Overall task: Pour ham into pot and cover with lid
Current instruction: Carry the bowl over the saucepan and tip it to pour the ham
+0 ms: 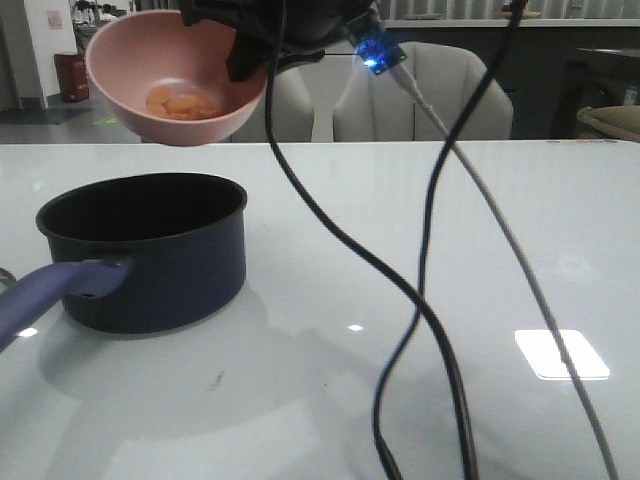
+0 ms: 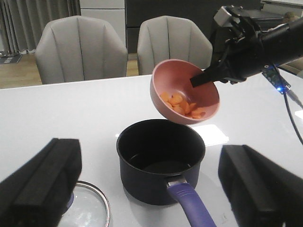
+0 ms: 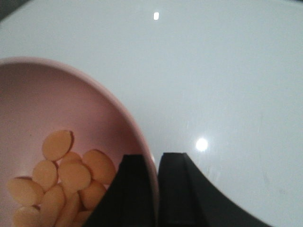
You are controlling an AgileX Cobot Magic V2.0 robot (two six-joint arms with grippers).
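The right gripper [image 3: 156, 189], clamped on the rim of the pink bowl [image 1: 120, 85], holds it tilted above the empty pot [image 1: 150, 250], the ham slices [image 1: 180, 103] inside; the left gripper [image 2: 151, 189] is spread apart.

Right end effector [image 3: 156, 189] pinching the pink bowl [image 3: 71, 109] rim, orange ham [image 3: 61, 177] slices heaped inside, above white table [image 3: 227, 71].

Behind your glossy white table [image 1: 330, 400] stand two pale upholstered chairs [image 2: 80, 47]; grey curtains hang beside them.
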